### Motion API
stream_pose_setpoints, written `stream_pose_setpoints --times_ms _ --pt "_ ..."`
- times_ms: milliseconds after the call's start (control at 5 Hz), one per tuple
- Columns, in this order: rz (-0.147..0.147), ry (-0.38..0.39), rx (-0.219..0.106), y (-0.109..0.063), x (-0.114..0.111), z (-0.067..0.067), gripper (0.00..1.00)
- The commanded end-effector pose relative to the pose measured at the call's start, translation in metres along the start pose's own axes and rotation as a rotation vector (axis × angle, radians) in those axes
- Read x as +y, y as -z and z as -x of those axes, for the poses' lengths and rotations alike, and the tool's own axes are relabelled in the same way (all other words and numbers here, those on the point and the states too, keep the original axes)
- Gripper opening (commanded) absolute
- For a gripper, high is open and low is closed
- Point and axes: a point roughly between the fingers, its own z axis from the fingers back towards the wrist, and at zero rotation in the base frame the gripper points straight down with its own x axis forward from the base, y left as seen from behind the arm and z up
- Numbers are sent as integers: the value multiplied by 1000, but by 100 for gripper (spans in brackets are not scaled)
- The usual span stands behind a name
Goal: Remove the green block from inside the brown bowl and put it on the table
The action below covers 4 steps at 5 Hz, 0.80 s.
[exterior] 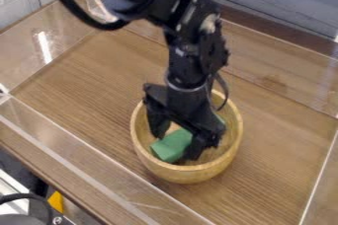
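Green block: the block (171, 148) lies inside the bowl, down on its floor, on the side toward the bottom left of the view; the claw's dark parts hide some of it
Bowl: the brown bowl (197, 175) sits upright on the table, its near rim in plain sight, its far side partly behind the arm
Claw: the claw (181, 142) points down into the bowl with its fingers apart, over and about the block; I see no clamp on it, and whether a finger touches it I cannot tell, as the fingers are blurred
Arm: the black arm (188, 46) comes in from the top of the view and reaches down over the bowl
Table: the brown wooden table (79, 81) spreads around the bowl, with a see-through low wall along its edge
Step in hand: lining up for the grasp, by my reading; the block has yet to be lifted out
Next move: settle low enough for a finger on each side of the block, bring them together on it, then raise it straight up past the rim and set it on the wood beside the bowl
Risk: a finger could land on top of the block or catch the bowl's wall and shift the bowl
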Motion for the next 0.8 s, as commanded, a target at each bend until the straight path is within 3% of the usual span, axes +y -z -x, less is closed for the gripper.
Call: stream_pose_setpoints --times_ms 0,200,600 --pt "8 74 -23 0 -3 -6 0" --pt "23 138 -24 -10 -6 -9 0" --pt "46 45 -24 -29 -11 -4 0"
